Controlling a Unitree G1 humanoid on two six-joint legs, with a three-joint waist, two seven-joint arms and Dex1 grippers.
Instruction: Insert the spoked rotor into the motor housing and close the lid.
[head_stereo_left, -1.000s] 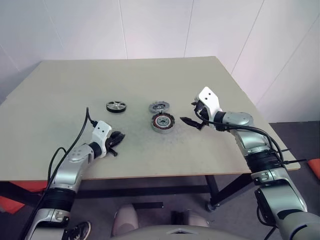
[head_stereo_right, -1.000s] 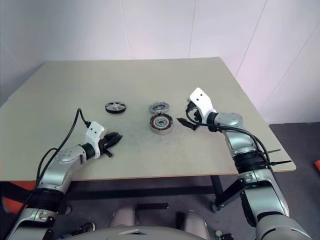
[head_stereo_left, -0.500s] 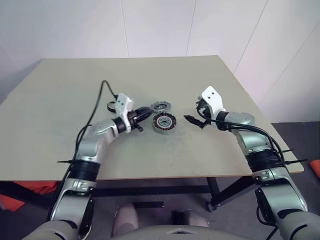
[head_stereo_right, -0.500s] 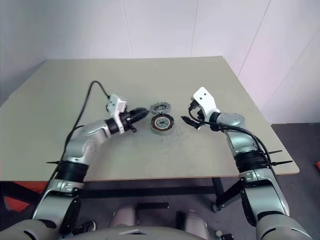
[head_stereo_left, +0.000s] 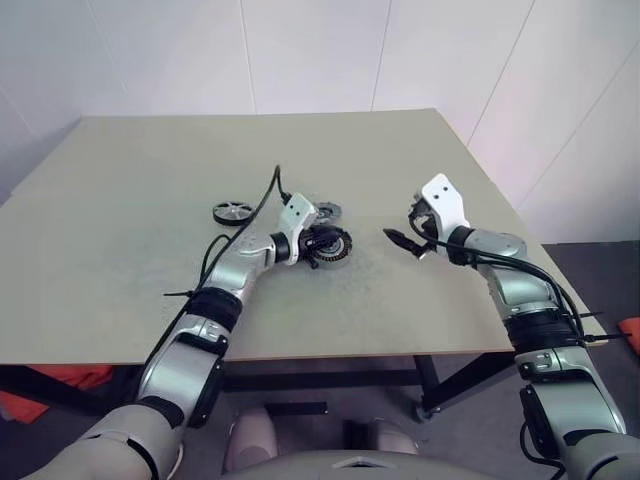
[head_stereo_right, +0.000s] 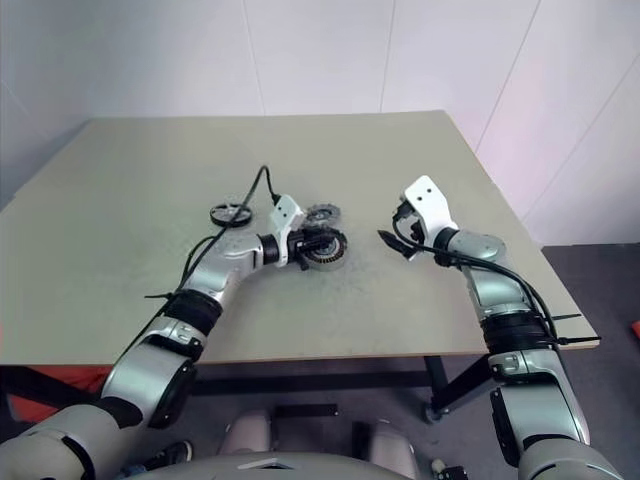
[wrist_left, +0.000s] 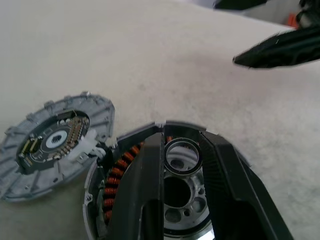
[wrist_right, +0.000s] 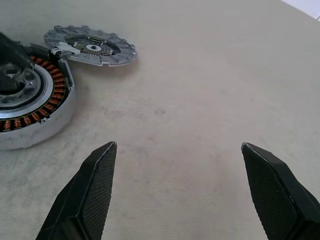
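The motor housing, with copper-red windings around a grey hub, lies at the table's middle. My left gripper hovers low over it; in the left wrist view its fingers stand narrowly apart on either side of the hub ring, holding it. The lid, a notched grey disc, lies flat just behind the housing and touches its rim. The spoked rotor lies to the left, behind my left forearm. My right gripper is wide open and empty, right of the housing and pointing towards it.
The beige table is otherwise bare, with open room on both sides and in front of the parts. A black cable loops up from my left wrist. The table's right edge is near my right forearm.
My left arm has swung right and forward, from the table's front left to over the housing. My right gripper has drifted slightly right, still open.
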